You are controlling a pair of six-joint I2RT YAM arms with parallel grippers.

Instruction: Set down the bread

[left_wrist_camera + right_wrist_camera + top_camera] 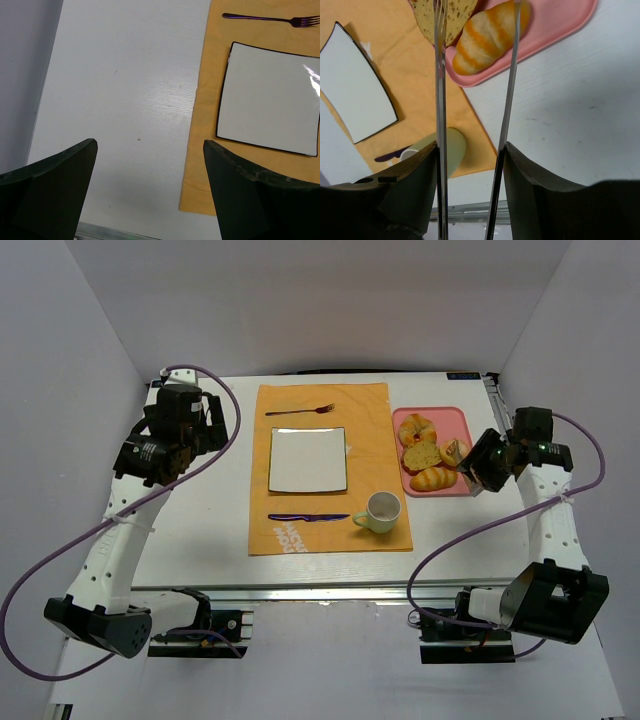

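The bread (455, 451), a small round golden roll with a pale centre, lies at the right edge of the pink tray (452, 420), close beside my right gripper (481, 468). The right wrist view does not show it. My right gripper (471, 150) is partly open around metal tongs (440, 75), whose two blades run out over the ridged roll (487, 35) on the tray (560, 25). Whether the tongs touch the bread I cannot tell. My left gripper (150, 145) hangs open and empty over bare table left of the white square plate (270, 95).
An orange placemat (370, 410) carries the plate (307, 460), a fork (300, 411), a purple knife (305, 517) and a pale green cup (381, 510). The tray also holds a knotted bun (417, 428), a flat speckled slice (421, 455) and the ridged roll (431, 479).
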